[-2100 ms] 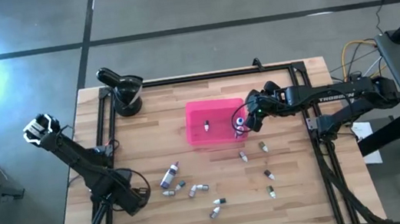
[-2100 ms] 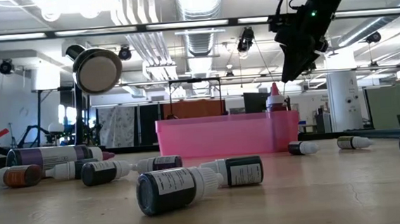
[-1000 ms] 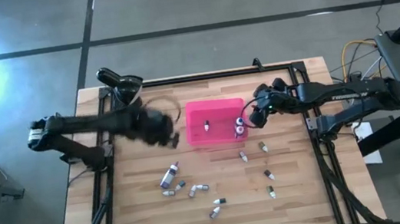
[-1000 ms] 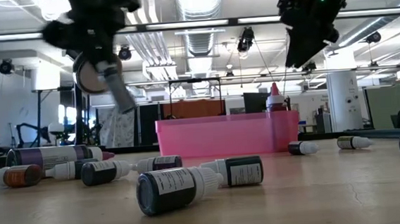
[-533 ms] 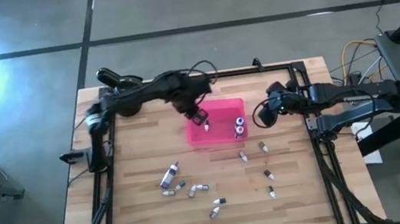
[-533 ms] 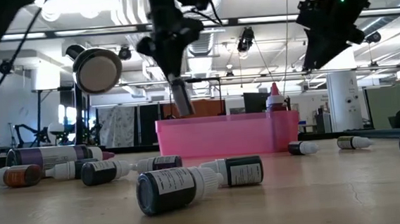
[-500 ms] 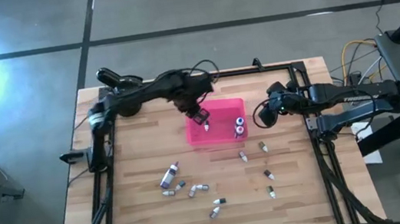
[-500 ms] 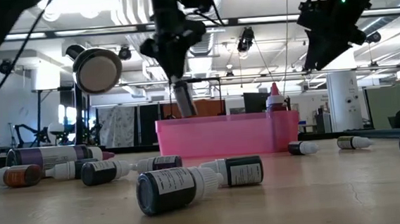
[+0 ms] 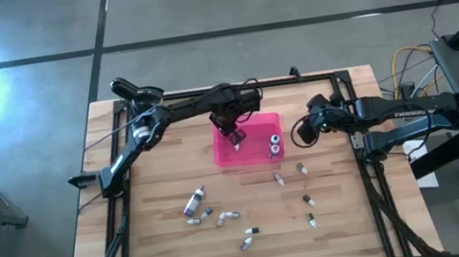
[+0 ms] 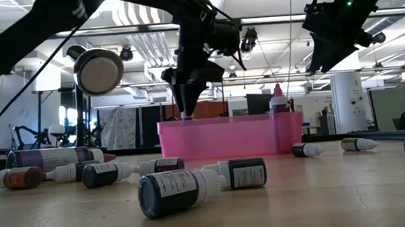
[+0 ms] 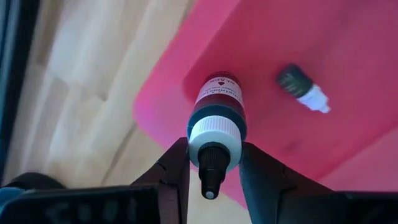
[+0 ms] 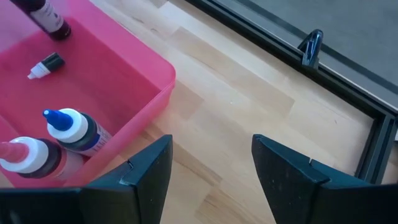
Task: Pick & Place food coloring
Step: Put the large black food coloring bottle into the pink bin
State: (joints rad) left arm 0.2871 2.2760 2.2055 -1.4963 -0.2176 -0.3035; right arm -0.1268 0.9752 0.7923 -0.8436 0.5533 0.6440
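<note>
Since half a second ago the left gripper (image 9: 232,133) has been moved further over the pink tray (image 9: 226,155) and lowered toward its far left corner. A dark red bottle (image 11: 216,115) with a white cap is clamped between its nearly closed fingers (image 11: 176,169), cap toward the wrist. One small bottle (image 9: 236,145) lies flat inside the tray and two capped bottles (image 12: 53,144) stand at its right end. The right gripper (image 9: 301,131) is held just beside the tray's right edge, jaws wide apart and empty. About ten loose bottles (image 9: 195,202) are scattered on the wooden table (image 9: 348,219).
</note>
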